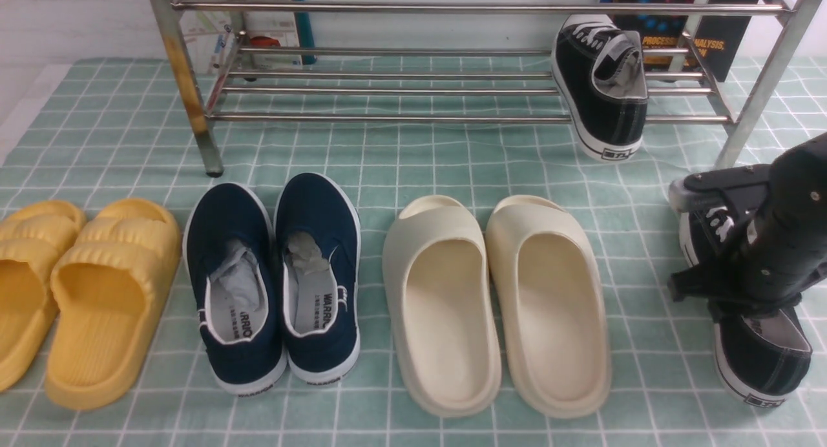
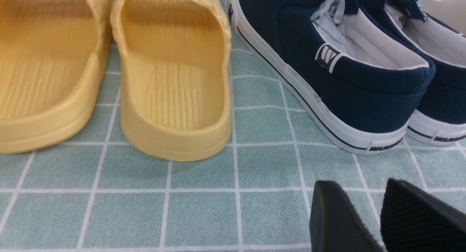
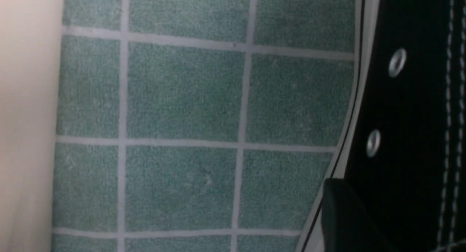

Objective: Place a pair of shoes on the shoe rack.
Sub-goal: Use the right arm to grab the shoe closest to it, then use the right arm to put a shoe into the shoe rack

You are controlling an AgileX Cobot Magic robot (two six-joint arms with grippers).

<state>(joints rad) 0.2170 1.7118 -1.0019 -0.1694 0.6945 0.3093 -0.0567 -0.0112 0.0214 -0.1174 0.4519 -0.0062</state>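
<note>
The right arm (image 1: 788,227) reaches in low from the right edge, its right gripper (image 1: 694,240) straddling a black canvas low-top sneaker with white sole (image 1: 762,356) on the green checked cloth (image 1: 387,156); whether it pinches the shoe I cannot tell. That shoe lies front to back, toe away and slightly left. The matching sneaker (image 1: 607,92) sits at the right end of the chrome-steel bar rack (image 1: 387,117), lowest tier, toe toward the wall, heel overhanging the front bar. The left gripper (image 2: 358,193) hovers, fingers narrowly apart, empty
</note>
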